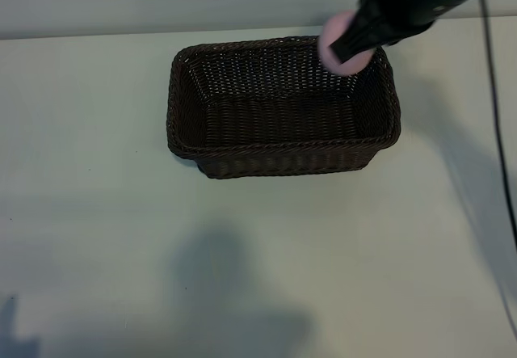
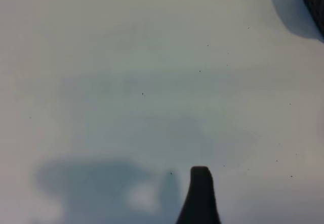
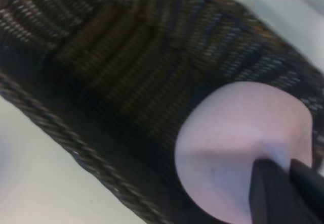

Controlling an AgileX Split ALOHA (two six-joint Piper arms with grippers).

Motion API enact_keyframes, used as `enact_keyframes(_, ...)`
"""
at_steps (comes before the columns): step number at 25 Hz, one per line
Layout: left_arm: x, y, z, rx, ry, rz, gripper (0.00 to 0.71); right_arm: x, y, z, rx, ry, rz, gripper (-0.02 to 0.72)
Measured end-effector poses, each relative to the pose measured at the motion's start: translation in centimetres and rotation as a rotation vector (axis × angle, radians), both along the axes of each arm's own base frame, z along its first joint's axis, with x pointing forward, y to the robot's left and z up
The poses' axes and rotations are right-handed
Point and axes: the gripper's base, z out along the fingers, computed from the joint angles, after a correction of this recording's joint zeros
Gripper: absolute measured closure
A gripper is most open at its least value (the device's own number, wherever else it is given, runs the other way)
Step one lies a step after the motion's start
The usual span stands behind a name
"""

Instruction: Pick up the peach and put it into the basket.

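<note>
Item: small round pale-pink toy peach (image 1: 338, 41), no long axis to tell; leaf mark not seen, part hidden by dark fingers (image 3: 276, 196). Right gripper (image 1: 349, 47) clamped tight on it, held above far right corner of large rectangular dark-brown woven wicker basket (image 1: 283, 152), long axis left-right. Left gripper (image 2: 200, 193): wide open, empty, over white table (image 1: 121, 237)

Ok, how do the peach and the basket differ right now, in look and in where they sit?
The peach is small, round, smooth and pale pink; the basket is large, rectangular, woven and dark brown. The peach is held in the right pincer over the basket's far right corner, while the basket rests on the table. The basket looks empty inside, so the peach is not yet in it. Nothing obvious is shared.
</note>
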Motion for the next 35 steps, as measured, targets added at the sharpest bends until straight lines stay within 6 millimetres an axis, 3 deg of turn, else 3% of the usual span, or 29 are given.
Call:
enact_keyframes(4, 0.0, 0.0, 0.0, -0.002, 0.0, -0.002, 0.116, 1.4, 1.7, -2.5, -0.016, 0.047, 0.027, 0.663)
enact_keyframes(13, 0.0, 0.0, 0.0, -0.002, 0.0, -0.002, 0.116, 4.1, 2.9, -8.3, -0.028, 0.119, 0.018, 0.663)
enact_keyframes(18, 0.0, 0.0, 0.0, -0.003, 0.0, -0.001, 0.116, 4.6, 3.3, -10.8, -0.028, 0.177, 0.021, 0.663)
enact_keyframes(22, 0.0, 0.0, 0.0, -0.003, 0.0, -0.001, 0.116, 4.7, 3.4, -11.6, -0.03, 0.193, 0.03, 0.635)
enact_keyframes(26, 0.0, 0.0, 0.0, -0.003, 0.0, -0.001, 0.116, 4.9, 3.5, -11.2, -0.019, 0.184, 0.029, 0.466)
enact_keyframes(29, 0.0, 0.0, 0.0, -0.003, 0.0, -0.001, 0.116, 4.9, 3.5, -11.1, -0.015, 0.179, 0.028, 0.239)
enact_keyframes(32, 0.0, 0.0, 0.0, -0.004, 0.0, -0.002, 0.116, 4.7, 3.5, -10.5, -0.01, 0.168, 0.028, 0.06)
enact_keyframes(35, 0.0, -0.1, 0.0, -0.012, 0.001, -0.007, 0.116, 4.6, 3.5, -9.3, 0.006, 0.149, 0.02, -0.001)
